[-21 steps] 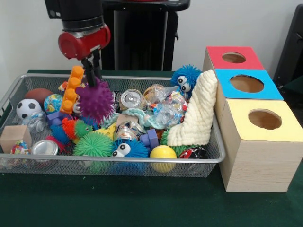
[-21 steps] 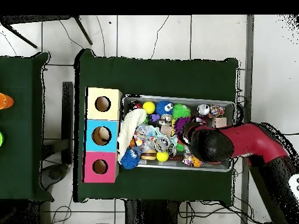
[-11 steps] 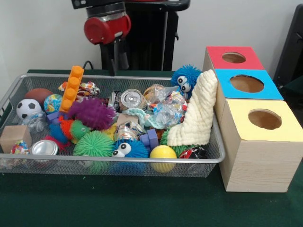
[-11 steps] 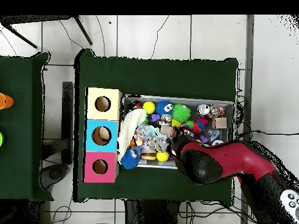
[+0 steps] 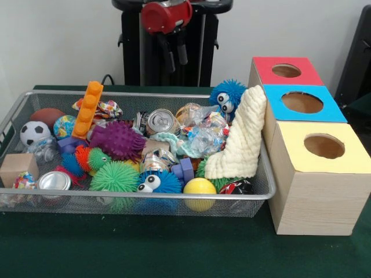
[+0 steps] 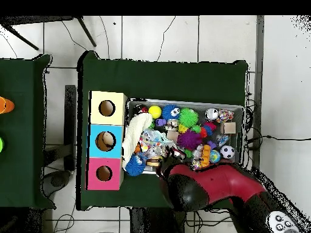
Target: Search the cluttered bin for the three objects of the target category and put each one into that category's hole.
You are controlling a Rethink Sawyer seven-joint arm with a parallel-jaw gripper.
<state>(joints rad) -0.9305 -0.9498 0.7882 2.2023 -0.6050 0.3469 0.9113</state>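
My gripper hangs open and empty above the far rim of the wire bin, its two dark fingers apart. A purple spiky ball lies in the bin's left half among the clutter, also seen from overhead. Other soft spiky balls lie near it: a green one, a blue one with eyes and a blue fuzzy one. Three boxes with holes stand to the right: red, blue, yellow. In the overhead view the red arm hides the gripper.
A cream cloth leans on the bin's right wall against the blue box. The bin also holds an orange brick, a yellow ball, a soccer ball, crushed cans, a wooden block and crumpled wrappers.
The gripper let go of the purple spiky ball, which dropped back into the bin. The gripper then rose and moved right along the bin's far side.
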